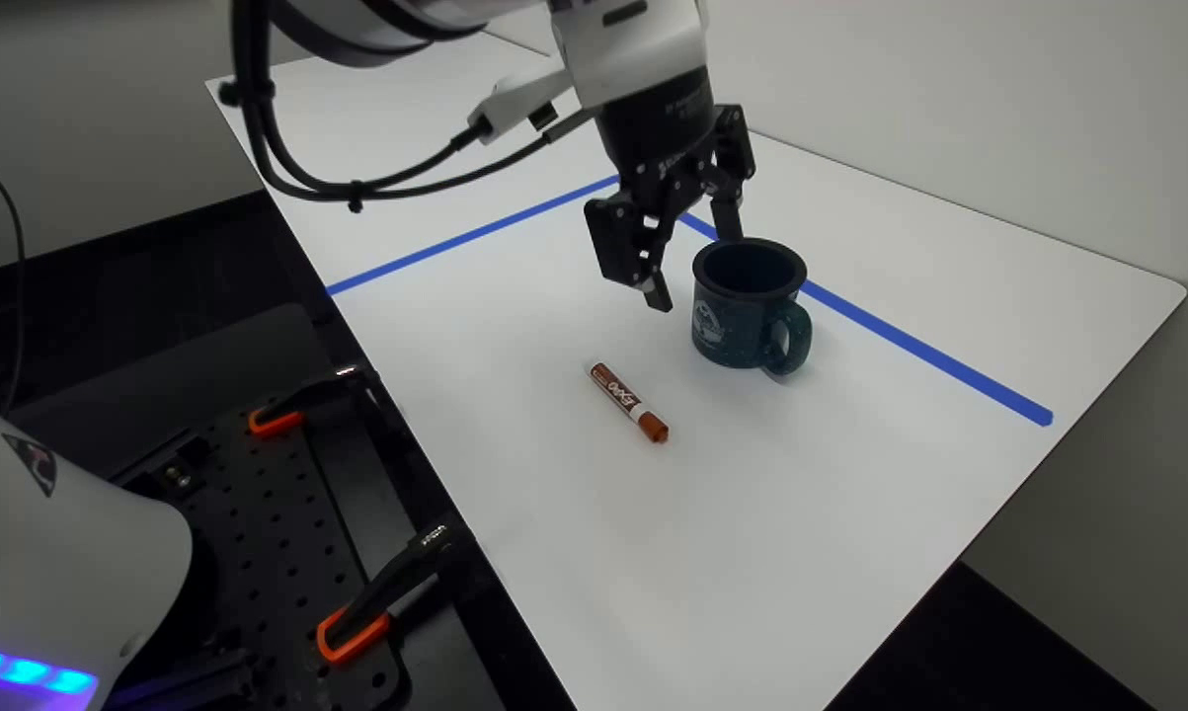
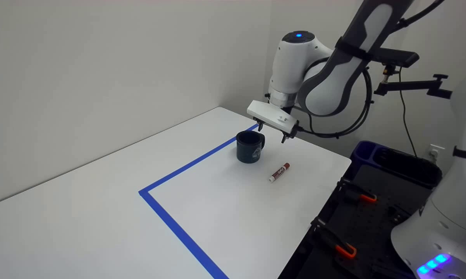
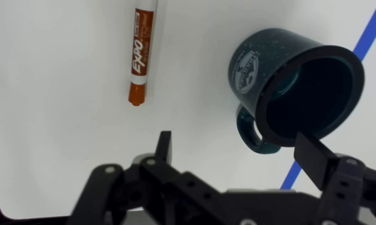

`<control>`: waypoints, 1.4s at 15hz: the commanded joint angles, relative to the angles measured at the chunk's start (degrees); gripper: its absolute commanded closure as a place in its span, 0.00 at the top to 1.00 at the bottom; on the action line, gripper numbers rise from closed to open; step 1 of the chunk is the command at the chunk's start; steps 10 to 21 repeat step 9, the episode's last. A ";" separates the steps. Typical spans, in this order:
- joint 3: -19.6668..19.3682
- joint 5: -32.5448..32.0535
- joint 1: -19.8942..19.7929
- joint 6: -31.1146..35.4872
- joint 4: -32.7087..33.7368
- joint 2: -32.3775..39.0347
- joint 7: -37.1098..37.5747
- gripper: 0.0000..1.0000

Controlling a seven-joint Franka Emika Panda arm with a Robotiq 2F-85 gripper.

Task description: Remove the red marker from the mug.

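The red marker [image 1: 628, 402] lies flat on the white table, a short way from the mug and outside it. It also shows in an exterior view [image 2: 279, 172] and in the wrist view [image 3: 141, 47]. The dark mug [image 1: 727, 326] stands upright. In the wrist view its opening [image 3: 309, 97] looks dark with nothing visible inside, and its handle [image 3: 248, 134] points toward the gripper. My gripper [image 3: 233, 136] is wide open and empty. It hovers above the table on the handle side. One finger overlaps the mug's rim in the wrist view; no contact is visible.
Blue tape lines [image 1: 924, 351] run on the table [image 1: 752, 533], one passing behind the mug. A wall [image 2: 120, 77] stands behind the table. Clamps with orange parts [image 1: 352, 632] sit along the robot-side edge. Cables [image 1: 396, 188] hang from the arm.
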 commanded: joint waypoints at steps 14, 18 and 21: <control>18.09 7.29 -15.03 -16.53 -1.72 -22.23 -10.94 1.00; 18.09 7.29 -15.03 -16.53 -1.72 -22.23 -10.94 1.00; 18.09 7.29 -15.03 -16.53 -1.72 -22.23 -10.94 1.00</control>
